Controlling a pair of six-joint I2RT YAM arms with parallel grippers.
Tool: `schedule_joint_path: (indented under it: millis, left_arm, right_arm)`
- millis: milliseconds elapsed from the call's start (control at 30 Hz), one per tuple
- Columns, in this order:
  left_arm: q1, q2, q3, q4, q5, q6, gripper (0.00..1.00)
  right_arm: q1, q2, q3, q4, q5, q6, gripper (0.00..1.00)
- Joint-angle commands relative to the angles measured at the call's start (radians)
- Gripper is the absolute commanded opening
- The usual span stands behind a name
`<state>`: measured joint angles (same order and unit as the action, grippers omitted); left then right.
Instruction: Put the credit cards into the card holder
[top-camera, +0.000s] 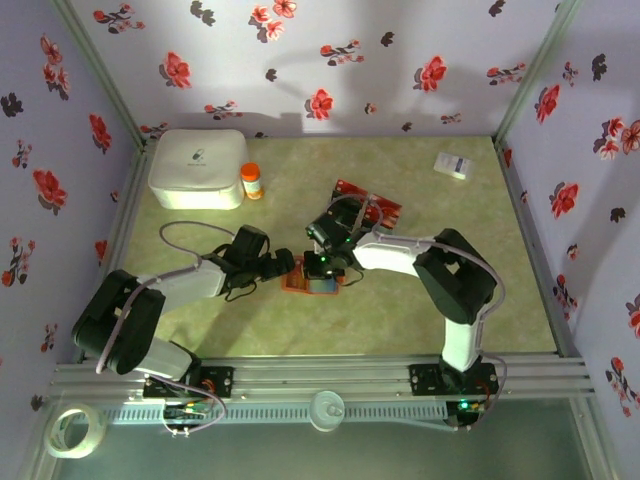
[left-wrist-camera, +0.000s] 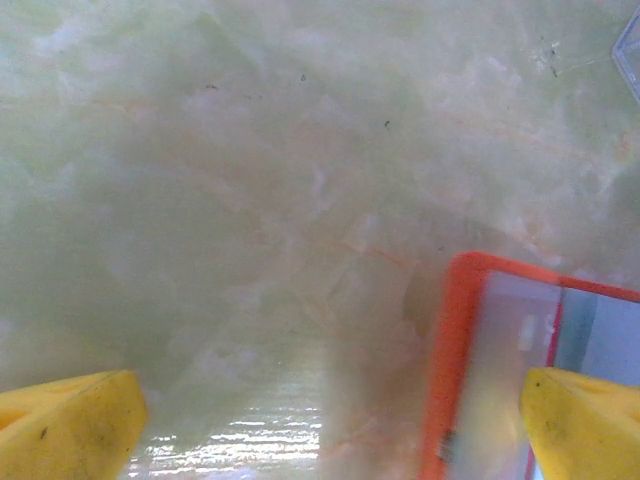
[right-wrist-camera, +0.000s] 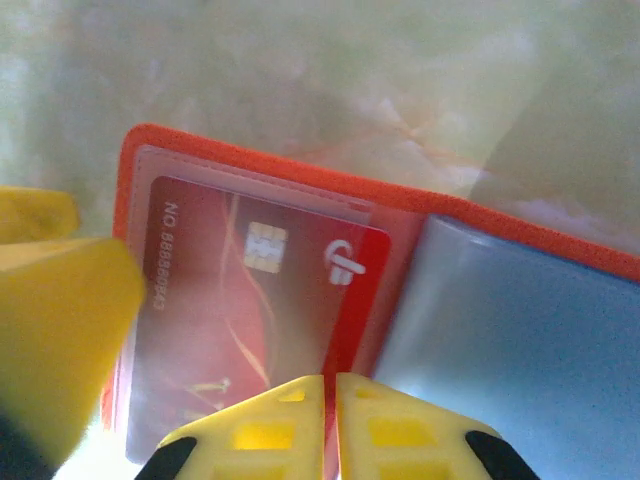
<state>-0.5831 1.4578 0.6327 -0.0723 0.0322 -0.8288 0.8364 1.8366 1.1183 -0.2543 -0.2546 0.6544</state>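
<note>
The card holder (top-camera: 310, 282) lies open on the table, orange-red outside (right-wrist-camera: 250, 165) and bluish-grey inside. A red credit card (right-wrist-camera: 250, 290) with a chip sits partly under the clear pocket of its left half. My right gripper (right-wrist-camera: 330, 385) is shut on that card's right edge. My left gripper (left-wrist-camera: 330, 425) is open. Its right finger (left-wrist-camera: 585, 420) is over the holder's edge (left-wrist-camera: 450, 350), and its other finger is over bare table. More credit cards (top-camera: 372, 205), red and black, lie in a loose pile behind the holder.
A white lidded box (top-camera: 197, 168) and a small orange bottle (top-camera: 252, 180) stand at the back left. A white slip (top-camera: 455, 165) lies at the back right. A tape roll (top-camera: 75, 430) rests below the left arm's base. Flowered walls enclose the table.
</note>
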Motion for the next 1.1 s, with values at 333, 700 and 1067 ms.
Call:
schedule_joint_path:
  millis: [333, 700, 1067]
  left_arm:
    - [-0.007, -0.126, 0.119, -0.378, -0.111, 0.109, 1.00]
    - [-0.186, -0.041, 0.287, -0.380, -0.133, 0.137, 1.00]
    - [-0.234, 0.106, 0.277, -0.285, -0.136, 0.175, 1.00]
  right_arm:
    - [-0.110, -0.125, -0.091, -0.030, 0.041, -0.028, 0.13]
    - [-0.154, -0.097, -0.091, -0.018, 0.010, -0.045, 0.12]
    - [-0.158, -0.048, -0.084, -0.005, -0.009, -0.048, 0.11]
